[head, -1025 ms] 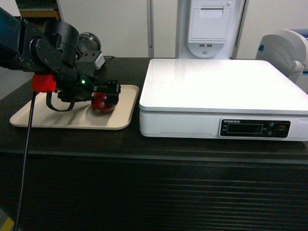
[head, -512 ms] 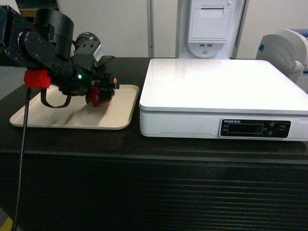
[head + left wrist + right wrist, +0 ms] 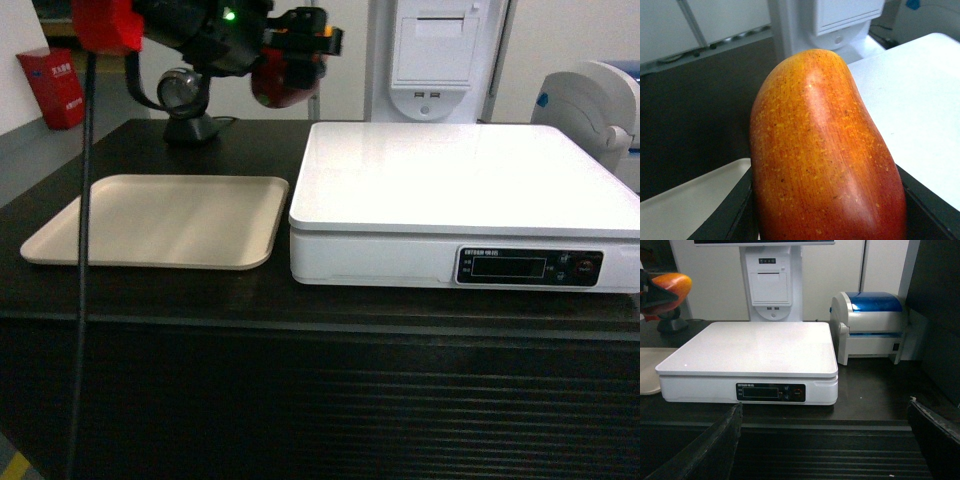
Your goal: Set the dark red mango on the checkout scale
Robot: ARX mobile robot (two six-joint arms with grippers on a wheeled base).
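Above the bench, left end effector grips the dark red mango, held high between beige tray and white scale. Right end effector open, jaws wide apart, low before the scale.

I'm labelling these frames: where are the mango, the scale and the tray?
mango [image 3: 820, 150]: left wrist view, middle of its skin.
scale [image 3: 460, 175]: head view, centre of platform.
tray [image 3: 165, 220]: head view, bare middle.

The head camera looks forward and slightly down at the scale. The left wrist camera is very close to the mango. The right wrist camera faces the same scale from low in front.
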